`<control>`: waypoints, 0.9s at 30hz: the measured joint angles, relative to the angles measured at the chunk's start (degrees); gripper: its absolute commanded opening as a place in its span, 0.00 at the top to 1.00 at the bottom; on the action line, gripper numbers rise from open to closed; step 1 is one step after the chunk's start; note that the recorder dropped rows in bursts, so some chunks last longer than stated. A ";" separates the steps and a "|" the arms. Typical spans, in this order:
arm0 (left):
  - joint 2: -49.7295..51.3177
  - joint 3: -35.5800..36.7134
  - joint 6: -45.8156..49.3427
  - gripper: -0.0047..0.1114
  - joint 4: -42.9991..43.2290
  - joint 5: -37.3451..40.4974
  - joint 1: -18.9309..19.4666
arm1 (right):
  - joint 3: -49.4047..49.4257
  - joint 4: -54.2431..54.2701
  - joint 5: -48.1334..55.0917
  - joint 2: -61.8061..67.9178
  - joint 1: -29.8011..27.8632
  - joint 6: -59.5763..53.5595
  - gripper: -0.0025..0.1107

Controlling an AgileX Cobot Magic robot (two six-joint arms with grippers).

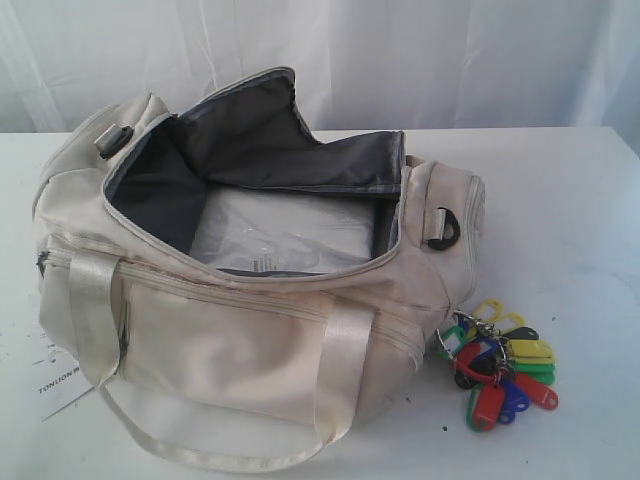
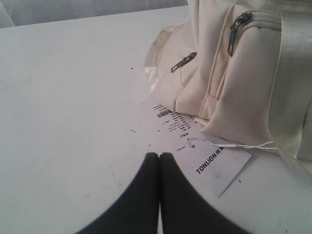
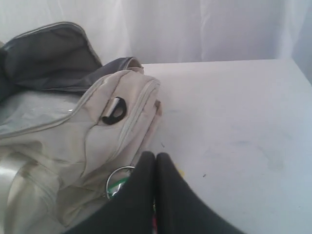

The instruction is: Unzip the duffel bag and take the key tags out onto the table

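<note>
The cream duffel bag (image 1: 230, 340) lies on the white table (image 1: 560, 200) with its top unzipped and its dark grey lining showing. The bunch of coloured key tags (image 1: 500, 365) rests on the tabletop just right of the bag's end. Neither gripper appears in the exterior view. My left gripper (image 2: 159, 155) is almost shut over bare table (image 2: 73, 97), close to the bag's (image 2: 243, 73) other end. My right gripper (image 3: 155, 155) is shut, with its fingers in front of the key tags' metal ring (image 3: 117, 180) beside the bag (image 3: 73, 141); most of the tags are hidden behind the fingers.
A white paper label (image 2: 214, 163) printed TONLION lies on the table, tied to the bag by a thin cord, and shows at the bag's left corner (image 1: 60, 385). A pale plastic-wrapped packet (image 1: 280, 235) lies inside the bag. A white curtain (image 1: 400, 50) hangs behind the table.
</note>
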 measured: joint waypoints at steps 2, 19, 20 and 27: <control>0.00 0.00 0.00 0.96 0.00 0.00 0.00 | 1.03 0.00 -1.21 -0.21 -1.31 0.00 0.98; 0.00 0.00 0.00 0.96 0.00 0.00 0.00 | 7.34 0.04 -4.50 -0.35 -3.86 0.00 0.98; 0.00 0.00 0.00 0.96 0.00 0.00 0.00 | 8.12 0.04 -4.59 -0.35 -3.86 0.00 0.98; 0.00 0.00 0.00 0.96 0.11 0.00 0.00 | 16.82 0.04 -9.02 -0.35 -3.86 0.00 0.98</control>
